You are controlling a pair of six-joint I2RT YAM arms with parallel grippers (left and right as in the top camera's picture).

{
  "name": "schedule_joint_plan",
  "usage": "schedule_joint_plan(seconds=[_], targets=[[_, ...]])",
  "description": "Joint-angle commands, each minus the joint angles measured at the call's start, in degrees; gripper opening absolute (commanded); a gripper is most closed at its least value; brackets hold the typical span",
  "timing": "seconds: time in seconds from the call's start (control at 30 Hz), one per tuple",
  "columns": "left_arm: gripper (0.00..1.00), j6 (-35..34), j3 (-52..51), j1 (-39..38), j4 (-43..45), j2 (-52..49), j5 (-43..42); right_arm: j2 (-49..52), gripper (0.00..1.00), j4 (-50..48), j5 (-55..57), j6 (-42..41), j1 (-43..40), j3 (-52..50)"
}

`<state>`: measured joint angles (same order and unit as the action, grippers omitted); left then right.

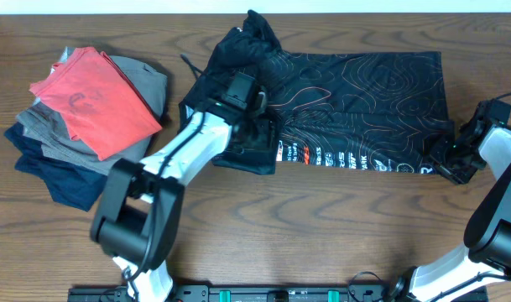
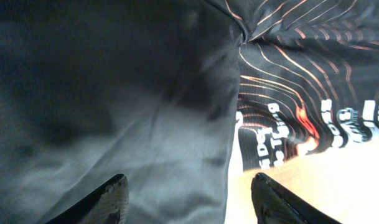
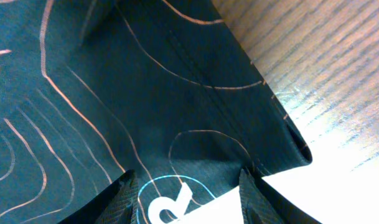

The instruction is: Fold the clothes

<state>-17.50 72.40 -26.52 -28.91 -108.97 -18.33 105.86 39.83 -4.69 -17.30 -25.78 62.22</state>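
Observation:
The clothes, a black jersey with thin orange contour lines, lie spread across the back middle of the table. White lettering runs along the near hem, and the left end is bunched up. My left gripper hovers over the jersey's folded near-left part. In the left wrist view it stands open, with smooth black fabric below and one fingertip over bare wood. My right gripper is at the jersey's near-right corner. In the right wrist view it is half open at the hem and a white logo.
A stack of folded garments sits at the left, with a red shirt on top of grey and navy ones. Bare wooden table runs along the front. A black bar lines the near edge.

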Motion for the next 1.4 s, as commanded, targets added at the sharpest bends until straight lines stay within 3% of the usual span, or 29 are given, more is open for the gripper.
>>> schedule_joint_plan(seconds=[0.0, 0.27, 0.3, 0.4, 0.47, 0.6, 0.87, 1.17, 1.27, 1.3, 1.37], targets=[[0.65, 1.18, -0.72, -1.46, 2.14, -2.97, 1.27, 0.33, 0.51, -0.22, 0.70, 0.66, 0.57, -2.05], [0.64, 1.18, -0.72, -4.11, 7.28, -6.49, 1.29, 0.33, 0.51, -0.44, 0.85, 0.66, 0.57, -2.05], [0.61, 1.18, -0.72, -4.15, 7.63, -6.64, 1.29, 0.33, 0.52, -0.42, 0.85, 0.66, 0.57, -2.05], [0.29, 1.16, -0.70, -4.15, 7.87, -6.67, 2.89, 0.33, 0.52, -0.42, 0.83, 0.66, 0.57, -2.05], [0.14, 1.16, -0.66, -4.04, 8.09, -6.64, 4.26, 0.33, 0.51, -0.50, 0.85, 0.66, 0.57, -2.05], [0.06, 1.16, -0.22, -3.74, 8.26, -6.32, 4.50, 0.33, 0.52, -0.46, 0.85, 0.66, 0.57, -2.05], [0.06, 1.14, 2.21, -1.97, 8.85, -1.95, 4.48, 0.33, 0.52, -0.46, 1.49, 0.66, 0.57, -2.05], [0.06, -0.48, 2.64, -1.53, 23.91, 2.25, 4.48, 0.33, 0.52, -0.70, 1.49, 0.66, 0.57, -2.05], [0.06, -0.76, 2.64, -1.51, 25.14, 1.90, 4.55, 0.33, 0.52, -0.72, 1.49, 0.63, 0.57, -2.05], [0.10, -0.74, 2.62, -1.51, 24.81, 1.79, 4.70, 0.33, 0.52, -0.72, 1.49, 0.63, 0.57, -2.05], [0.38, -0.72, 2.58, -1.51, 23.34, 1.57, 5.81, 0.33, 0.54, -0.83, 1.46, 0.63, 0.57, -2.05]])
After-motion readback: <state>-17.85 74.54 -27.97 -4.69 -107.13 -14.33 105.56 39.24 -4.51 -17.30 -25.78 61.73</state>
